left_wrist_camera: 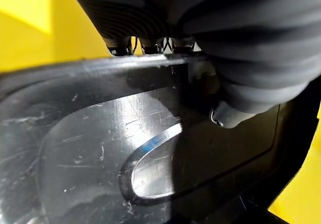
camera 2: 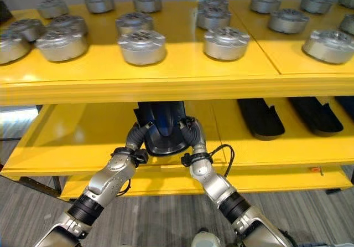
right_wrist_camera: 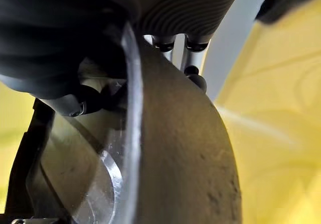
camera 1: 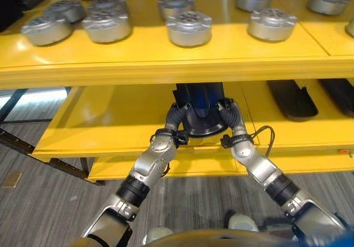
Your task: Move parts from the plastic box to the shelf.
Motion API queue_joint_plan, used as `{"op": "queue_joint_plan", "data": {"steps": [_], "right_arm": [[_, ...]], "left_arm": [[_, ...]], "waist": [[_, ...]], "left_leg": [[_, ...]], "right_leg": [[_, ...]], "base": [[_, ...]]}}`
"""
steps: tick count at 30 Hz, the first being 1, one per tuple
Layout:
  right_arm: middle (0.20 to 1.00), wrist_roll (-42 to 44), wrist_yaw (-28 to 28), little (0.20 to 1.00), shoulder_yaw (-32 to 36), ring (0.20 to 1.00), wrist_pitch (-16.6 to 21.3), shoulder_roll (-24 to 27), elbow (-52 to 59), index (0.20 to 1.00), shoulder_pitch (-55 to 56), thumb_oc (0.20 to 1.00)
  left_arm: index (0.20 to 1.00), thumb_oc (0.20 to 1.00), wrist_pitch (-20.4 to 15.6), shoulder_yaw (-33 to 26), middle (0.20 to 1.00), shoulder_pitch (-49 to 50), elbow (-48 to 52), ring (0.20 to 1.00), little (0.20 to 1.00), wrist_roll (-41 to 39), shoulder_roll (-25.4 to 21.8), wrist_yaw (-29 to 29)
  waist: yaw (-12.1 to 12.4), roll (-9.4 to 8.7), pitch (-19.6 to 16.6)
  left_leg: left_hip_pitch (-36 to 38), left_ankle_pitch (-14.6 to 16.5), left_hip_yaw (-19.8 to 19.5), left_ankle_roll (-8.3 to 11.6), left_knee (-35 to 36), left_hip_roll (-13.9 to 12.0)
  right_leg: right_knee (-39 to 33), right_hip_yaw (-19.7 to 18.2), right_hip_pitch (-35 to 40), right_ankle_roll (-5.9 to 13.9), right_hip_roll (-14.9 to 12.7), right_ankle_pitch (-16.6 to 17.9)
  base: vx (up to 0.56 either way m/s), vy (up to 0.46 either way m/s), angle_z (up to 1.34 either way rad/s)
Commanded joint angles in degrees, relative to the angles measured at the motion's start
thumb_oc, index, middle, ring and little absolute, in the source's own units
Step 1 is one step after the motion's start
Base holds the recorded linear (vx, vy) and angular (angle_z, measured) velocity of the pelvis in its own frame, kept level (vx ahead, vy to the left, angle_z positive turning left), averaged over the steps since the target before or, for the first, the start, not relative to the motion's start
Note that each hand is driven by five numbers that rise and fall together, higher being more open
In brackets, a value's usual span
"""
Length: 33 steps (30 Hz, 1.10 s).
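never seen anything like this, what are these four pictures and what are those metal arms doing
This is a humanoid robot with two arms. The two wide pictures come from cameras on its head, looking down at a yellow shelf. The two close pictures come from cameras on its wrists. Round grey metal parts sit in rows on the top level; black trays lie on the lower one. The left hand and right hand grip the rim of a dark plastic piece on the lower level, one on each side.

No readable txt, labels or nos. from my feed. Round silver parts (camera 1: 189, 28) on the yellow shelf (camera 1: 166, 64) carry no legible marks, and neither does the dark part (camera 2: 162, 128) below that shelf's top deck.
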State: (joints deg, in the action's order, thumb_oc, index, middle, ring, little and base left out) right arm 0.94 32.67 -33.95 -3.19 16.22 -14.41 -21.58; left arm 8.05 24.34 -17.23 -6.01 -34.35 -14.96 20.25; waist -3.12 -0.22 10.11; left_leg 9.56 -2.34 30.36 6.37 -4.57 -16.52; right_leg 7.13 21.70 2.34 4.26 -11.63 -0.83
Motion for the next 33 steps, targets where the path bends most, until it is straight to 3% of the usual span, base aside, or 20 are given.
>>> {"op": "queue_joint_plan", "data": {"steps": [1, 2, 4, 8, 11, 14, 21, 29, 33], "right_arm": [[0.2, 0.5, 1.2, 0.2, 3.3, 0.2, 0.7, -0.1, 2.9, 0.2, -4.3, 0.2], [0.2, 2.4, 1.1, 0.2, 3.8, 0.2, 1.7, 0.4, 1.4, 0.2, -3.8, 0.2], [0.2, 2.3, 0.4, 0.2, 4.4, 0.2, 2.0, 1.4, 1.8, 0.2, -2.9, 0.2], [0.2, 1.7, 0.1, 0.2, 4.5, 0.2, 2.8, 1.6, 2.0, 0.2, -1.2, 0.2], [0.2, 1.1, 1.6, 0.2, 3.9, 0.2, 2.6, 0.5, 1.6, 0.2, 0.1, 0.2], [0.2, 2.6, 3.4, 0.2, 3.5, 0.2, 2.1, -0.7, 0.0, 0.2, -0.3, 0.2], [0.2, 0.1, 2.9, 0.2, 4.1, 0.2, 2.2, -0.6, 1.0, 0.2, 0.0, 0.2], [0.2, -0.1, 1.4, 0.2, 3.8, 0.2, -4.3, -1.3, 0.9, 0.2, -4.9, 0.2], [0.2, 2.6, 1.8, 0.2, 4.6, 0.2, -5.2, -1.1, -4.1, 0.2, -9.3, 0.2]], "left_arm": [[0.2, 0.2, -5.3, 1.8, 0.2, -0.9, 7.1, 0.2, 0.2, 0.5, 1.1, -5.1], [0.2, 0.2, -5.8, 1.4, 0.2, -0.3, 6.2, 0.2, 0.2, -0.7, 0.4, -6.0], [0.2, 0.2, -5.4, 1.4, 0.2, -0.6, 5.6, 0.2, 0.2, -1.1, -0.2, -6.6], [0.2, 0.2, -5.3, 2.2, 0.2, -0.7, 4.7, 0.2, 0.2, -1.3, -0.3, -6.8], [0.2, 0.2, -4.6, 3.4, 0.2, -0.2, 4.1, 0.2, 0.2, 0.3, 0.3, -7.4], [0.2, 0.2, -4.5, 4.0, 0.2, -0.2, 4.2, 0.2, 0.2, 1.1, 0.6, -7.2], [0.2, 0.2, -4.8, 3.7, 0.2, -2.3, 4.8, 0.2, 0.2, 3.0, 0.9, -5.6], [0.2, 0.2, -1.1, 1.1, 0.2, -5.8, 4.0, 0.2, 0.2, 2.2, 1.5, -2.5], [0.2, 0.2, 0.9, 0.9, 0.2, -7.9, 1.8, 0.2, 0.2, 1.9, 0.2, -4.0]], "waist": [[0.1, 1.45, 0.3], [0.1, 1.38, 0.3], [-0.3, 1.39, 0.2], [-0.4, 1.38, 0.0], [-0.1, 1.42, -0.4], [0.1, 1.7, -0.7], [-0.3, 1.74, -0.5], [0.2, 2.05, 0.3], [1.2, 2.19, 0.8]], "left_leg": [[-4.5, -4.8, -3.5, 1.05, -1.0, -6.6], [-3.4, -1.7, -4.0, 1.33, -0.9, -5.8], [-3.3, -0.8, -3.3, 0.37, -1.1, -5.1], [-3.6, 0.2, -5.0, -0.66, -1.1, -2.9], [-3.1, 0.4, -7.0, -1.58, 0.5, 0.2], [-3.2, -0.1, -7.8, -1.58, 1.8, 1.1], [-3.8, -0.6, -7.7, -1.25, 1.8, 0.6], [-4.6, -1.5, -7.4, -0.86, -1.2, -1.8], [-5.6, -2.0, -7.5, -0.57, -2.4, -2.8]], "right_leg": [[4.0, -0.5, 1.8, -0.94, 2.3, -7.5], [7.7, -0.4, 1.6, -0.4, 0.9, -9.7], [8.1, -0.2, 1.1, -0.79, 1.2, -9.1], [8.2, -1.8, 1.6, -0.38, 1.4, -9.1], [6.1, -3.2, 2.9, 0.42, 2.0, -8.1], [4.6, -4.0, 2.9, 0.88, 2.4, -7.4], [3.0, -4.8, 3.5, 1.05, 2.3, -6.8], [5.6, -4.1, 3.5, -0.12, 1.8, -7.0], [8.5, -3.8, 1.8, -0.34, 1.8, -6.9]], "base": [[0.13, 0.356, 0.1], [0.13, 0.285, 0.1], [0.08, 0.246, 0.02], [0.1, 0.134, -0.03], [0.15, 0.109, -0.02], [0.06, 0.087, -0.04], [0.06, 0.01, -0.07], [0.17, -0.018, -0.07], [0.17, -0.041, 0.04]]}}
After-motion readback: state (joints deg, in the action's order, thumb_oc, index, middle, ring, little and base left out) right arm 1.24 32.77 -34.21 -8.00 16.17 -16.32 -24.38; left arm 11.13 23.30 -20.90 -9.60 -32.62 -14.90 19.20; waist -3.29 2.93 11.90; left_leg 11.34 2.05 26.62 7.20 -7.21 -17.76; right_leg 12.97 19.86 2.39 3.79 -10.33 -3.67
